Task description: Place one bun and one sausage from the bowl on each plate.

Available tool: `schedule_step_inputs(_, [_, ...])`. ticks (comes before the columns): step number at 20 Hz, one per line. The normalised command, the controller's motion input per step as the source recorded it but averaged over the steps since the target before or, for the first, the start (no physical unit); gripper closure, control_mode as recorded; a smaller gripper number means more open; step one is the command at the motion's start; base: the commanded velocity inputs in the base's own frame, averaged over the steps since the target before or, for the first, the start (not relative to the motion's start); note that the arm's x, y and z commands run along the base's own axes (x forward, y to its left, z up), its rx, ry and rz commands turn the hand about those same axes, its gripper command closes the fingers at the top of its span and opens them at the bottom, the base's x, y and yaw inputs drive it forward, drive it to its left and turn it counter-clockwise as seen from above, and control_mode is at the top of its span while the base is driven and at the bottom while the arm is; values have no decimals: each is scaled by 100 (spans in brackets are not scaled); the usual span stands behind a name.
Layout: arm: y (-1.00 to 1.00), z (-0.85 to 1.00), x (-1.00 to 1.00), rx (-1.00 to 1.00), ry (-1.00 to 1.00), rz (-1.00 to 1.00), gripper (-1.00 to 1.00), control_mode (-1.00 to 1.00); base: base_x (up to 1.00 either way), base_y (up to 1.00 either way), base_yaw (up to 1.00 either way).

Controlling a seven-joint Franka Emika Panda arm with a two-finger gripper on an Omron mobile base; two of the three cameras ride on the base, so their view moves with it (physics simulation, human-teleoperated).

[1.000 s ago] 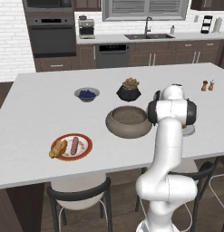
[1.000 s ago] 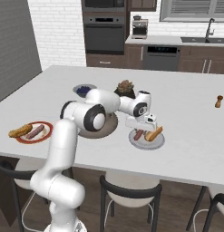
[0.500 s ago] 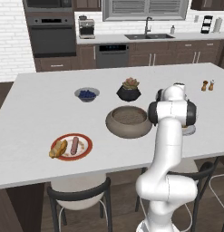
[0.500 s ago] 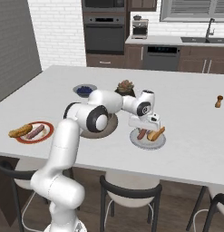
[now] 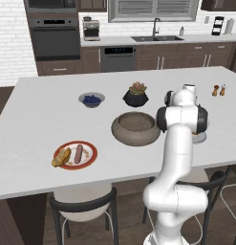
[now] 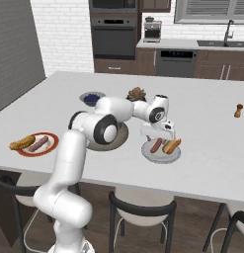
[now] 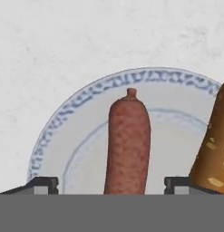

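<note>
Rough speckled stone bowl; glazed pale plate; matt white counter

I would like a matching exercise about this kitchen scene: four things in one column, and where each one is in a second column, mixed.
Things:
1. red-rimmed plate
2. grey plate
3. small bowl of berries
4. large bowl

Places:
A. just under the hand
B. beside the potted plant, far side
C. near edge, far from the arm
D. middle of the counter, no food seen inside

Pairs: 1-C, 2-A, 3-B, 4-D
</note>
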Motion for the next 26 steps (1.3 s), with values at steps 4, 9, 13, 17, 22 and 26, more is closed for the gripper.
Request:
schedule_step_inputs(4, [15, 53, -23, 1, 0, 0, -100, -100, 0, 0, 0])
schedule_step_inputs(9, [17, 63, -42, 3, -5, 0, -100, -100, 0, 0, 0])
schedule_step_inputs(13, [52, 85, -65, -2, -24, 0, -100, -100, 0, 0, 0])
schedule_step_inputs(17, [92, 77, -80, -1, -12, 3, -100, -100, 0, 0, 0])
schedule_step_inputs(22, [100, 94, -49, 0, 0, 2, -100, -100, 0, 0, 0])
schedule_step_inputs(26, [100, 44, -31, -5, 6, 3, -100, -100, 0, 0, 0])
